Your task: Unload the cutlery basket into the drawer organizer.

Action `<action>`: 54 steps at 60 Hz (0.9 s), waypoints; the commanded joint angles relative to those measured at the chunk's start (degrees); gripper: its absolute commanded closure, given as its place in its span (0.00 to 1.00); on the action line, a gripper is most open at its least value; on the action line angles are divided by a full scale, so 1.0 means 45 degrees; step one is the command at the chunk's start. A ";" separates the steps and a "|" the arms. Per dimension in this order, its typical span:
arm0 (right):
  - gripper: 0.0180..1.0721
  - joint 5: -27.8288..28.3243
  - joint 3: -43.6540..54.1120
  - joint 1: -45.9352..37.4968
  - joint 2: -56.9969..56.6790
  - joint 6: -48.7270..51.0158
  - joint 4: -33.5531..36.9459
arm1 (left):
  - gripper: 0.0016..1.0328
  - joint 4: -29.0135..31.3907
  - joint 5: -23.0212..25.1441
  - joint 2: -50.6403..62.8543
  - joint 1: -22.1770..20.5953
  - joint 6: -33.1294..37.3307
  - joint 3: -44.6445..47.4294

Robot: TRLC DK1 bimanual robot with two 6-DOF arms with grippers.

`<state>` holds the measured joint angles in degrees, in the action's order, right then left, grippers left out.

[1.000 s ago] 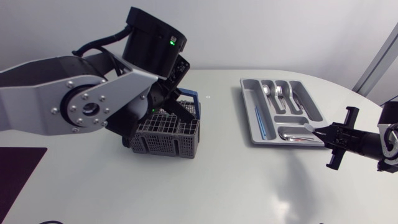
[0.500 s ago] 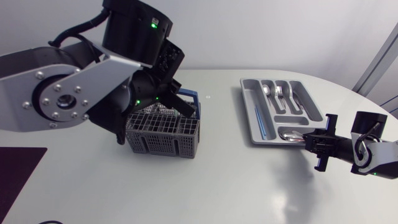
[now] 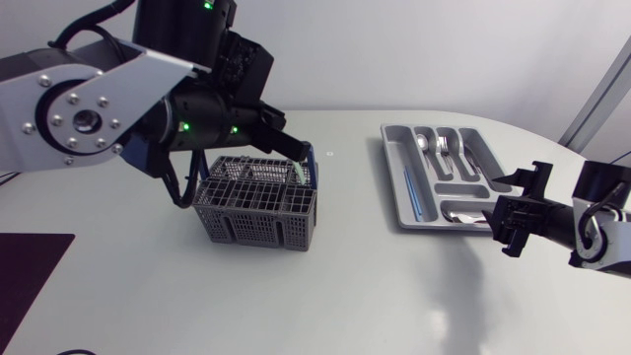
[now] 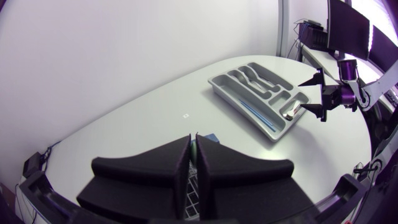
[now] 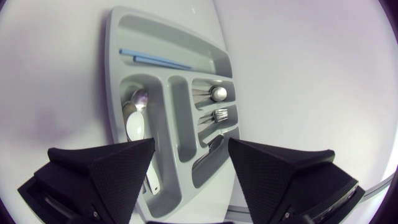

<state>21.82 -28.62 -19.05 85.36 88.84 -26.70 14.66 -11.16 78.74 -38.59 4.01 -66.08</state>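
The grey cutlery basket stands left of the table's middle. Just above its right end hangs my left gripper, shut on a thin pale green utensil. The same green utensil shows squeezed between the fingers in the left wrist view. At the right lies the grey drawer organizer with spoons and forks in its compartments. My right gripper stands open just beyond the organizer's near end. A spoon lies free in the near compartment, also seen as the spoon ahead of the open right gripper.
Two blue sticks lie in the organizer's long side compartment. The basket has a blue handle. A dark mat lies at the table's left front edge. Bare tabletop separates the basket and the organizer.
My right gripper has opened and let go of the spoon, which now lies in the organizer's near compartment. My left arm still hangs over the basket with the green utensil.
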 commanded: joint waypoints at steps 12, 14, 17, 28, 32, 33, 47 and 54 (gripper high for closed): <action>0.09 0.1752 -0.0573 0.0034 -0.4594 -0.3941 0.4898 | 0.96 -0.0190 0.2050 0.0686 0.0704 -0.1321 -0.0588; 0.09 0.1986 -0.0710 0.0112 -0.4965 -0.4371 0.5503 | 0.96 -0.0288 0.2265 0.0784 0.0763 -0.1399 -0.0608; 0.09 0.2181 -0.0925 0.0366 -0.5434 -0.4898 0.6441 | 0.96 -0.0347 0.2733 0.0959 0.0880 -0.1536 -0.0705; 0.14 0.2865 -0.1628 0.1596 -0.6626 -0.6910 0.8921 | 0.96 -0.0405 0.4374 0.1506 0.1388 -0.2063 -0.1037; 0.18 0.2943 -0.1628 0.2241 -0.6899 -0.7417 0.9312 | 0.96 -0.0386 0.4960 0.1838 0.1485 -0.2180 -0.1213; 0.19 0.2963 -0.1628 0.2456 -0.6977 -0.7613 0.9370 | 0.96 -0.0386 0.5116 0.1877 0.1505 -0.2219 -0.1233; 0.27 0.2885 -0.1726 0.5092 -0.7094 -0.9722 0.9527 | 0.96 -0.0386 0.6815 0.2522 0.1681 -0.2512 -0.1565; 0.27 0.2826 -0.2058 0.6049 -0.6665 -1.0582 0.9449 | 0.96 -0.0405 0.7304 0.2717 0.1642 -0.2591 -0.1643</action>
<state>34.68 -35.42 5.76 53.91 45.82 15.68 13.39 20.12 89.27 -31.51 -6.02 -71.44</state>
